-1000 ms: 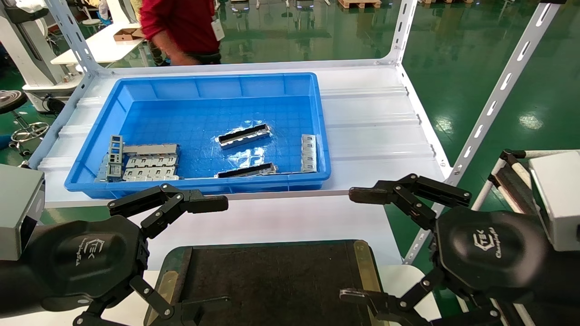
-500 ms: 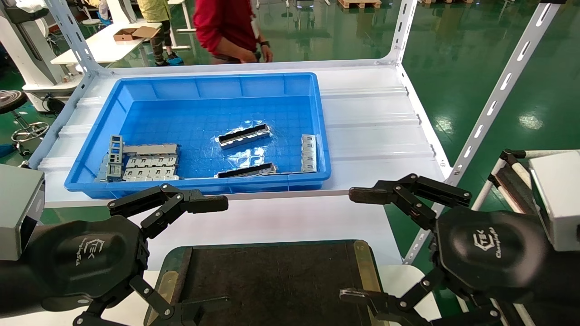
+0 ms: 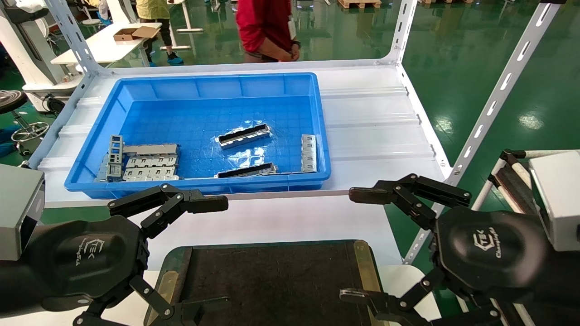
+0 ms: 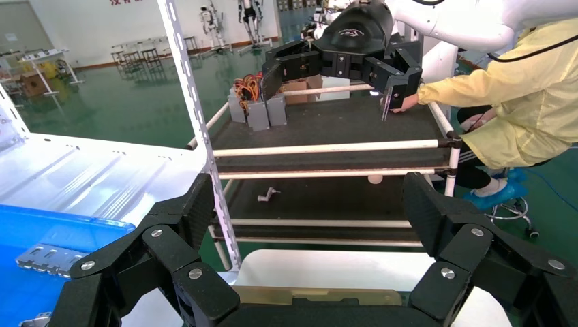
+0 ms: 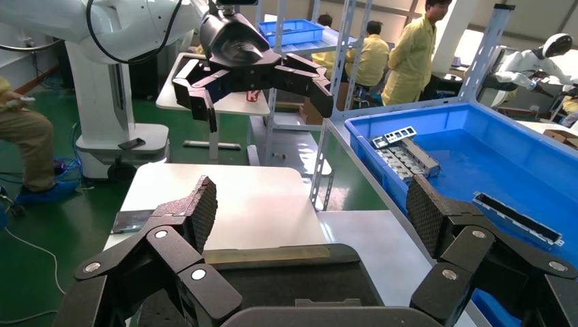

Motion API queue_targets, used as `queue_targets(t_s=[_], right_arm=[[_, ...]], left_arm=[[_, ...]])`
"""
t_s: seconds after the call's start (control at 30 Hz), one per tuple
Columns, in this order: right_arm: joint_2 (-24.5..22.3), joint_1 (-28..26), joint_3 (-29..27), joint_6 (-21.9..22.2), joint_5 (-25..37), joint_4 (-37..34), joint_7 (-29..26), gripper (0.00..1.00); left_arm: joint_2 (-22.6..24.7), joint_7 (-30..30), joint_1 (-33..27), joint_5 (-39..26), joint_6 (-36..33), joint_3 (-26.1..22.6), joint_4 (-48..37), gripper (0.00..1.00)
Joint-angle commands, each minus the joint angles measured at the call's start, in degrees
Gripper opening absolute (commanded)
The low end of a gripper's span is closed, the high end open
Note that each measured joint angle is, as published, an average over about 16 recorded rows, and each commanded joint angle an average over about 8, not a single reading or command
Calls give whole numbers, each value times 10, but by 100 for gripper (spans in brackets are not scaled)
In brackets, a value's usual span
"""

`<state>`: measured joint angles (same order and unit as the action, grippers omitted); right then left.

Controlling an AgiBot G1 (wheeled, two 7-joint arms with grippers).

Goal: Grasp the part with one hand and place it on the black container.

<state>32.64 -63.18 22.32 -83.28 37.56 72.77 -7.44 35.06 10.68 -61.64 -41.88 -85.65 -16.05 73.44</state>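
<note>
Slim silver part (image 3: 244,135) lies flat, well apart from black container (image 3: 272,280).

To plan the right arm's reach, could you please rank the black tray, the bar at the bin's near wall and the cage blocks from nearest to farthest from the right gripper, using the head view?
From the right gripper:
1. Black tray, directly beside it.
2. Bar, by the bin's near wall.
3. Cage blocks, bin's left end.

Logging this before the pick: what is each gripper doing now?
Left gripper: open, holding nothing, beside the black tray.
Right gripper: open, holding nothing.
</note>
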Motion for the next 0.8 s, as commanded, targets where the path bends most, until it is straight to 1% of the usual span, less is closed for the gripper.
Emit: queue_targets(t_s=[0.03,0.47,0.8], right_arm=[[0,0,0,0,0,0,0,100],[0,0,0,0,0,0,0,100],[0,0,0,0,0,0,0,100]], left_arm=[[0,0,0,0,0,0,0,100],[2,-4,-8,-12,4,-3,-3,100],[31,-24,-42,-65,38,-17,-39,100]])
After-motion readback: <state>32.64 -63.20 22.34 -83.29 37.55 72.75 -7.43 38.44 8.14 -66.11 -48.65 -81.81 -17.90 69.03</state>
